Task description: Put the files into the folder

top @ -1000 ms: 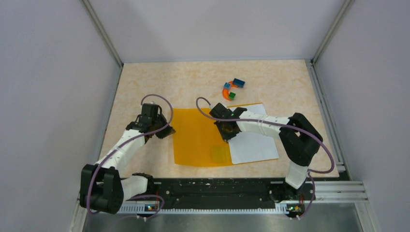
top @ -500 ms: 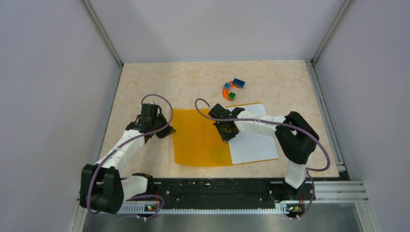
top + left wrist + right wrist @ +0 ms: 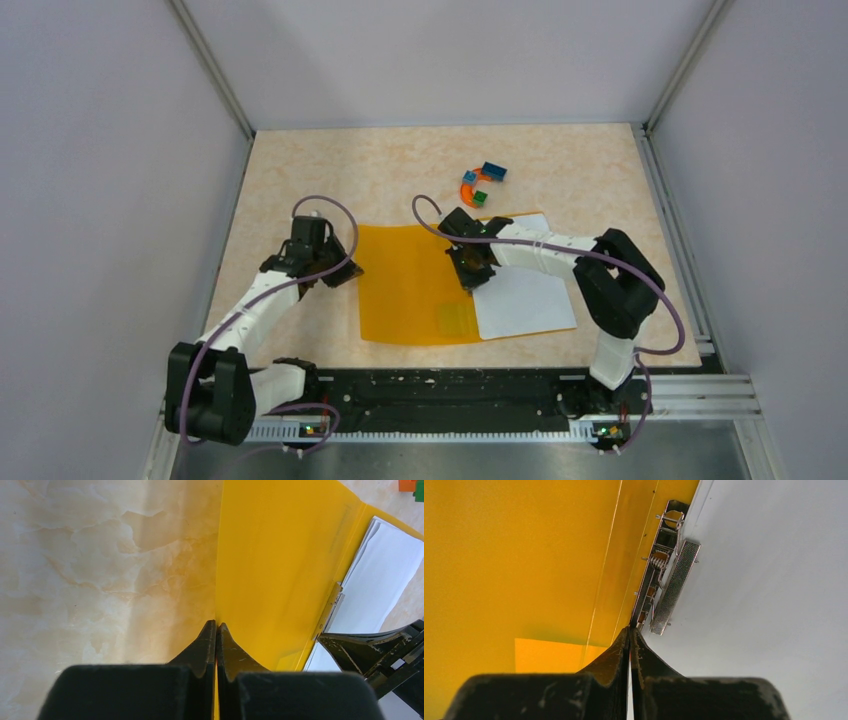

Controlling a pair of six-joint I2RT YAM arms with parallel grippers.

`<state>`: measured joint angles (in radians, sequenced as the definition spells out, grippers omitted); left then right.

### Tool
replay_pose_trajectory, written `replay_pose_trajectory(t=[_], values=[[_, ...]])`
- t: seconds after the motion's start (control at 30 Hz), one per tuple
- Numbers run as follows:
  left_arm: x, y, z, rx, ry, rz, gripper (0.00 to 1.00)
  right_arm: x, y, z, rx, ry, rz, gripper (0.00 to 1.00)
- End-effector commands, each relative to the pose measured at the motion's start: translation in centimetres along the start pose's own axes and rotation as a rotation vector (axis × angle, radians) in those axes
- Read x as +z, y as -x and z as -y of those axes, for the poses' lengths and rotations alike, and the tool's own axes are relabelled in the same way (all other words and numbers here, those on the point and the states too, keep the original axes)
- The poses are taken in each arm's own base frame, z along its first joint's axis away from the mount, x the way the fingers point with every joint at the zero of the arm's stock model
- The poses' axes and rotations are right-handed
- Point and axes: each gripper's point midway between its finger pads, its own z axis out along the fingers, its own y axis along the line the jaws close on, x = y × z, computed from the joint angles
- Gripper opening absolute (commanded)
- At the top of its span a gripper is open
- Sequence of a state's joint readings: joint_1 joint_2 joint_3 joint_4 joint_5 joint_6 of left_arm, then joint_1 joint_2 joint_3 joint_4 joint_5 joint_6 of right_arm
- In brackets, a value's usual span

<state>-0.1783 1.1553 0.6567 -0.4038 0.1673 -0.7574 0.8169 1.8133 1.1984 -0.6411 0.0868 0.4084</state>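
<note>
The orange folder (image 3: 405, 290) lies open on the table (image 3: 300, 170), with the white files (image 3: 525, 300) on its right half. The left gripper (image 3: 216, 625) pinches the folder's left edge. The right gripper (image 3: 629, 629), fingers closed together, sits at the metal clip (image 3: 672, 587). Farther back lie small coloured blocks (image 3: 480, 183).

left pincer (image 3: 216, 626) pinching folder (image 3: 275, 555) edge, files (image 3: 382, 577) beside

Nothing legible anywhere: the folder (image 3: 410, 285) (pale patch (image 3: 458, 318) included) and the files (image 3: 525, 300) show no readable print.
</note>
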Motion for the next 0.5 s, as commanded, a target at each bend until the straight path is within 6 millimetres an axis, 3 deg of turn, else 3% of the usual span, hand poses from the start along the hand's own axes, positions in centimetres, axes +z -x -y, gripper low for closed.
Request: replay_pose_trajectory(t=[0.0, 0.47], values=[[-0.5, 0.5, 0.9, 0.020, -0.048, 0.031, 0.00, 0.5, 0.3, 0.3, 0.034, 0.003, 0.010, 0.00], [-0.6, 0.7, 1.0, 0.034, -0.047, 0.039, 0.00, -1.3, 2.0, 0.4, 0.042, -0.015, 0.049, 0.00]])
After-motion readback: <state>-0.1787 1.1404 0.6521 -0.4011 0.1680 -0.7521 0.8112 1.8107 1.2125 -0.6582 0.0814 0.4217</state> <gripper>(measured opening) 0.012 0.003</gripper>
